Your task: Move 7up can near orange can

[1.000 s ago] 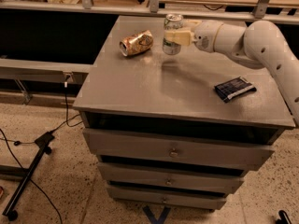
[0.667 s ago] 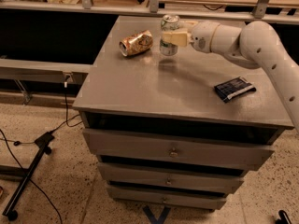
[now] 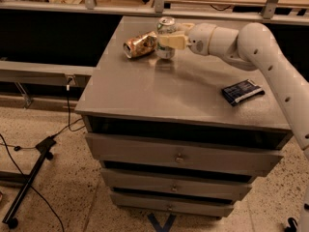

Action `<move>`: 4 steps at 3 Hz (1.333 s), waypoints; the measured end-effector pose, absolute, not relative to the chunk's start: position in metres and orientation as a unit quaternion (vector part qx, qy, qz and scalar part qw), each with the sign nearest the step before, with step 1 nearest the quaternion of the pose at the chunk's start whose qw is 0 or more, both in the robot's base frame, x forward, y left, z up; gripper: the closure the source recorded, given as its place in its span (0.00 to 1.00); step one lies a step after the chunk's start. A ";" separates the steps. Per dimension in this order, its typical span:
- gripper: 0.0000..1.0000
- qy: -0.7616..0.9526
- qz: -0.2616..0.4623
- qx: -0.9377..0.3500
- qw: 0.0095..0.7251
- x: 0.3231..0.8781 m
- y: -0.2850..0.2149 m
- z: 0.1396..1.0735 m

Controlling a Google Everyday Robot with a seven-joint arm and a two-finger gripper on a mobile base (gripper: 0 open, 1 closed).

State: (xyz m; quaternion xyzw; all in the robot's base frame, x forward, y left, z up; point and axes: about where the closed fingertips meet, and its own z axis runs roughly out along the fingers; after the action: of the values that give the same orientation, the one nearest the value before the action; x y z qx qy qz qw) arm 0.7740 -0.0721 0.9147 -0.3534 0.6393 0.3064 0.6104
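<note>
The 7up can point(image 3: 165, 27), silver and pale green with a silver top, stands upright at the back of the grey cabinet top point(image 3: 159, 88). My gripper point(image 3: 169, 41) reaches in from the right and is shut on the 7up can, its cream fingers point(image 3: 173, 41) across the can's middle. The orange can point(image 3: 140, 45), dented and orange-gold, lies on its side just left of the 7up can, almost touching it.
A dark blue packet point(image 3: 242, 91) lies on the right part of the cabinet top, under my white arm point(image 3: 256, 47). The cabinet has drawers point(image 3: 178, 154) below. A shelf rail point(image 3: 58, 6) runs behind. Cables and a stand point(image 3: 29, 178) lie on the floor at left.
My gripper has carried the 7up can a little to the left, closer to the orange can. The orange can and the packet have not moved.
</note>
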 end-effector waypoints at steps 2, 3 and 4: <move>0.59 0.637 0.317 -0.361 0.603 0.777 -0.058 0.908; 0.35 0.637 0.323 -0.360 0.600 0.778 -0.054 0.905; 0.04 0.636 0.324 -0.362 0.599 0.778 -0.050 0.904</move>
State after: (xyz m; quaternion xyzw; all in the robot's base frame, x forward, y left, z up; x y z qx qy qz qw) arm 0.7779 -0.0501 0.9042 -0.3618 0.6363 0.3244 0.5991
